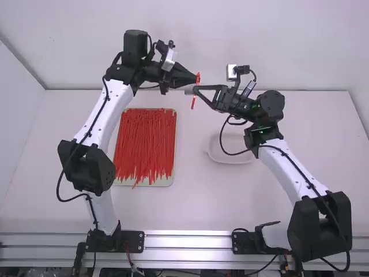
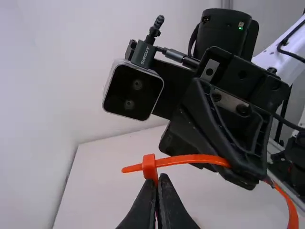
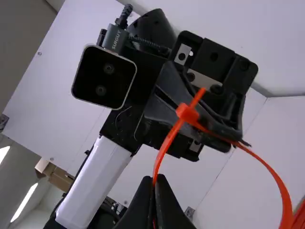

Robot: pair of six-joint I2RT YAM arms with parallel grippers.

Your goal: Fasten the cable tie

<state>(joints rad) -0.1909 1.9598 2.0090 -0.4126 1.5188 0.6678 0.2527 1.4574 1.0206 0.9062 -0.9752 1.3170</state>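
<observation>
- two grippers meet in the air over the table (image 1: 190, 196): left gripper (image 2: 156, 183) clamped on the cable tie (image 2: 190, 161) just below its head (image 2: 148, 165), right gripper (image 3: 155, 183) clamped on the strap.
- step, judged: tightening; hold head steady, pull strap in line with its slot.
- left wrist view: short tip past the head. high view: spare ties (image 1: 145, 147) below.

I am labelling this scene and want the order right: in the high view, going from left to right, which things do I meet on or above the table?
Pile of red cable ties → single cable tie held in the air → pale shallow container.
</observation>
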